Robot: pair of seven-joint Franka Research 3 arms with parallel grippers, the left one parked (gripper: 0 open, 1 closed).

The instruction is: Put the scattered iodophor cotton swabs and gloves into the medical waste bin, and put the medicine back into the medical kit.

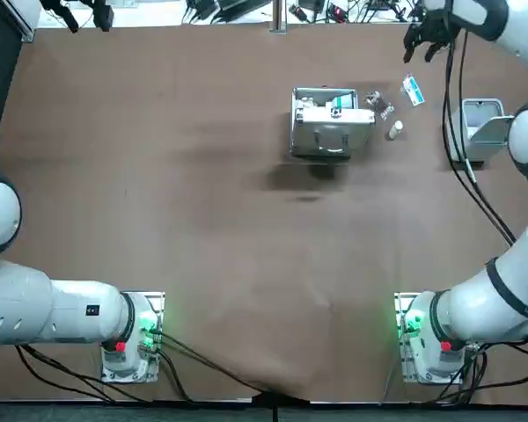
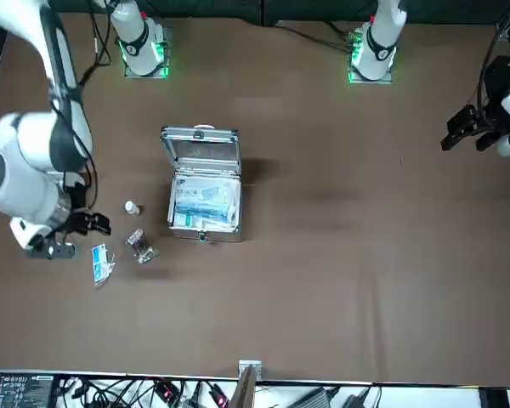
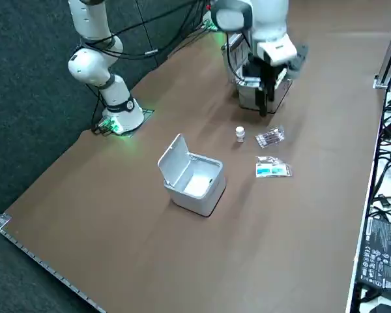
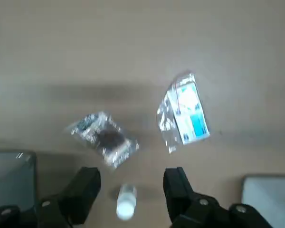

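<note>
1. The medical kit (image 1: 327,139) stands open at the far middle of the table (image 1: 202,220), its lid up. The table to its left and on the near side is bare, so there is ample room to swing wide there.
2. Just right of the kit lies the swab packet (image 1: 379,104), clear film with dark contents. It is flat and slick, so I judge a pinch may skid off it or push it against the kit wall.
3. The medicine bottle (image 1: 394,130) stands right of and nearer than that packet. It is small and upright, so a finger coming down for either packet could tip it and set it rolling.
4. The glove packet (image 1: 413,90), blue and white, lies farthest of the three. A clumsy shove would send it toward the far table edge, which is not far off.
5. The right gripper (image 1: 425,37) hangs above the far right of the table, by the far edge. The wrist view shows its fingers (image 4: 178,185) spread with nothing between them, and all three items below.
6. The waste bin (image 3: 199,199) sits right of the cluster, its lid raised, with a bare strip between. The arm's cables hang near the bin and could catch its lid on a low carry.
</note>
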